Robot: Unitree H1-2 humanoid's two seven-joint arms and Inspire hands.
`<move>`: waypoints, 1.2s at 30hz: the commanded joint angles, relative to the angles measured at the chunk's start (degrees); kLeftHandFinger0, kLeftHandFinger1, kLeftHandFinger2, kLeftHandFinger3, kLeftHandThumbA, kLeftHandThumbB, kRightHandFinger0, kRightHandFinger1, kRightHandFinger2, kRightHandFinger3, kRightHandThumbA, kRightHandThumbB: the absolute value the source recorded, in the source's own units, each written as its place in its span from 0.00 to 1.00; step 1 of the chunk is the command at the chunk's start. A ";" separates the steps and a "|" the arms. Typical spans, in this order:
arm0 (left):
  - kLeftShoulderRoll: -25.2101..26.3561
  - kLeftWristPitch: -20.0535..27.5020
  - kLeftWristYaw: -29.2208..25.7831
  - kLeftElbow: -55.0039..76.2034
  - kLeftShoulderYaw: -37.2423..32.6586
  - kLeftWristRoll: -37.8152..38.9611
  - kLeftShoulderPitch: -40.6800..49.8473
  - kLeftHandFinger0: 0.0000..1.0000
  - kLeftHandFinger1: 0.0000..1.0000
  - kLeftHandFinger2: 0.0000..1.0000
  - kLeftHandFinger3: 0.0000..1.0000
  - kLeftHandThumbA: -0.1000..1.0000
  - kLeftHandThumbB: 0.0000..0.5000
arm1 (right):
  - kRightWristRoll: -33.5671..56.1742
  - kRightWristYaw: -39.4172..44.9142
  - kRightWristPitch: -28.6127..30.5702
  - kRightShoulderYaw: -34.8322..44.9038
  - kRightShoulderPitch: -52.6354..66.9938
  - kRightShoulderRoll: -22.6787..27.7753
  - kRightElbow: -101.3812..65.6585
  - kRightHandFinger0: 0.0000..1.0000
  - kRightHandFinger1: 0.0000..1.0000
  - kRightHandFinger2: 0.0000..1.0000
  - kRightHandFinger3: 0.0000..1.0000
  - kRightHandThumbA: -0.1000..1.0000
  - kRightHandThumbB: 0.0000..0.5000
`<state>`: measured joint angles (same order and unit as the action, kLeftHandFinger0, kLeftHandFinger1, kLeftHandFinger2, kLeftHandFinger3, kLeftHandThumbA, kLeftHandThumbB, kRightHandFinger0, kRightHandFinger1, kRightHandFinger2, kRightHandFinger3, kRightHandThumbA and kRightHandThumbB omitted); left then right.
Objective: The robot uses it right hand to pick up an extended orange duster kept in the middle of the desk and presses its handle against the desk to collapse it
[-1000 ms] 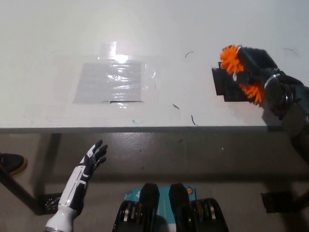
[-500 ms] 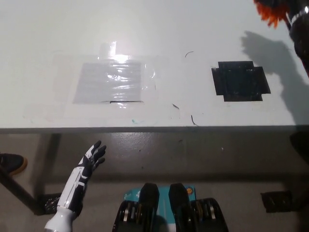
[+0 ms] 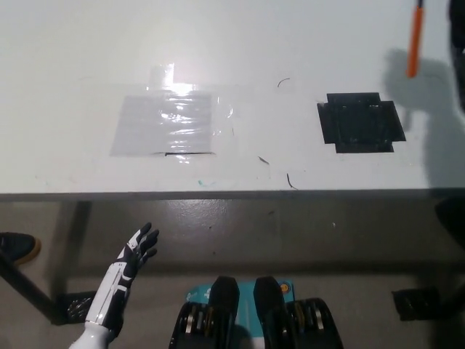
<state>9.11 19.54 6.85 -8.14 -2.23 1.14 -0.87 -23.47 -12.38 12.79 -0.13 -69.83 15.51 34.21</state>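
Only the orange duster's thin handle (image 3: 415,38) shows, a straight rod hanging down from the picture's top right, above the white desk (image 3: 276,43). It casts a grey shadow on the desk beside it. Its brush end and the hand holding it are cut off by the top edge. A sliver of my black right arm (image 3: 459,58) runs along the right edge. My white left hand (image 3: 136,249) rests low at the lower left, below the desk's front edge, fingers apart and holding nothing.
A black tape square (image 3: 361,122) lies on the desk just below and left of the handle. A clear taped plastic patch (image 3: 167,122) sits left of centre. The desk's front edge (image 3: 218,195) crosses the picture. A dark shoe (image 3: 16,246) shows at the far left.
The duster has risen from over the black square to the top right; its orange brush has left the picture and only the handle shows. My left hand has sunk slightly.
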 commanded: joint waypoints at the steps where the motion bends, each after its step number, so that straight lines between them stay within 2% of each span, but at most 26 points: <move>1: -0.04 2.76 -0.31 1.39 0.53 -0.32 -0.05 1.00 1.00 1.00 1.00 1.00 0.15 | 1.56 -9.16 6.14 2.09 -2.58 -2.74 2.99 0.00 0.13 0.58 0.66 0.00 0.20; 6: 0.12 2.65 -0.35 1.74 0.64 -0.44 0.12 1.00 1.00 1.00 1.00 1.00 0.17 | 1.64 -12.32 7.79 2.59 -3.13 -4.78 6.99 0.00 0.10 0.57 0.67 0.00 0.19; 7: 0.02 3.27 -0.44 1.38 0.64 -0.54 -0.05 1.00 1.00 1.00 1.00 1.00 0.13 | 2.40 -14.03 8.77 3.26 -3.36 -5.91 9.07 0.00 0.10 0.58 0.72 0.00 0.16; 8: -0.04 3.35 -0.54 1.31 0.64 -0.69 -0.10 1.00 1.00 1.00 1.00 1.00 0.14 | 3.26 -15.45 10.29 3.89 -3.67 -6.74 11.25 0.00 0.10 0.59 0.73 0.00 0.17; 13: 0.03 3.52 -0.35 0.91 0.62 -0.58 -0.44 1.00 1.00 1.00 1.00 1.00 0.14 | 3.63 -18.45 13.61 4.77 -4.76 -7.38 15.90 0.00 0.11 0.60 0.74 0.00 0.16; 15: 0.03 3.17 -0.33 1.40 0.65 -0.49 -0.44 1.00 1.00 1.00 1.00 1.00 0.17 | 4.92 -22.68 14.14 5.41 -4.99 -8.80 20.08 0.00 0.07 0.56 0.65 0.00 0.16; 19: 0.22 3.23 -0.18 1.34 0.67 -0.43 -0.59 1.00 1.00 1.00 1.00 1.00 0.18 | 4.11 -26.45 14.14 3.83 -5.36 -8.61 23.09 0.00 0.09 0.57 0.65 0.00 0.18; 22: 0.33 3.50 0.04 1.22 0.70 -0.05 -0.73 1.00 1.00 1.00 1.00 1.00 0.18 | 2.67 -30.77 14.14 1.58 -5.47 -8.18 25.14 0.00 0.04 0.52 0.65 0.00 0.18; 26: 0.36 3.83 -0.05 0.82 0.80 -0.13 -0.95 1.00 1.00 1.00 1.00 1.00 0.18 | 4.33 -32.08 14.14 0.02 -5.76 -7.74 26.06 0.00 0.03 0.52 0.67 0.00 0.19; 28: 0.26 3.78 -0.12 0.97 0.75 -0.29 -0.85 1.00 1.00 1.00 1.00 1.00 0.19 | 5.43 -33.05 14.14 -0.54 -5.90 -7.60 27.03 0.00 0.00 0.50 0.67 0.00 0.16; 32: 0.31 3.64 0.12 1.25 0.66 -0.05 -0.74 1.00 1.00 1.00 1.00 1.00 0.19 | 6.91 -32.83 14.14 -0.61 -5.87 -7.76 28.06 0.00 0.02 0.54 0.68 0.00 0.17; 33: 0.31 3.39 0.13 1.28 0.64 -0.05 -0.76 1.00 1.00 1.00 1.00 1.00 0.20 | 6.96 -33.43 14.14 -1.06 -5.73 -7.68 28.27 0.09 0.06 0.59 0.67 0.00 0.18; 34: 0.35 3.59 0.04 1.18 0.64 -0.31 -0.81 1.00 1.00 1.00 1.00 1.00 0.21 | 6.88 -33.75 14.14 -1.39 -5.69 -7.61 28.36 0.08 0.06 0.60 0.66 0.00 0.18; 35: 0.41 3.61 -0.02 1.09 0.64 -0.53 -0.87 1.00 1.00 1.00 1.00 1.00 0.22 | 6.43 -34.96 14.14 -2.19 -5.78 -7.45 28.78 0.00 0.06 0.61 0.64 0.00 0.18; 36: 0.39 3.63 -0.03 1.14 0.66 -0.51 -0.86 1.00 1.00 1.00 1.00 1.00 0.21 | 6.35 -35.38 14.14 -2.49 -5.85 -7.38 29.11 0.00 0.07 0.61 0.64 0.00 0.18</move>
<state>9.12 20.70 6.86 -8.15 -2.10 0.77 -1.22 -18.10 -43.21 23.61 -1.30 -71.00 6.80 63.10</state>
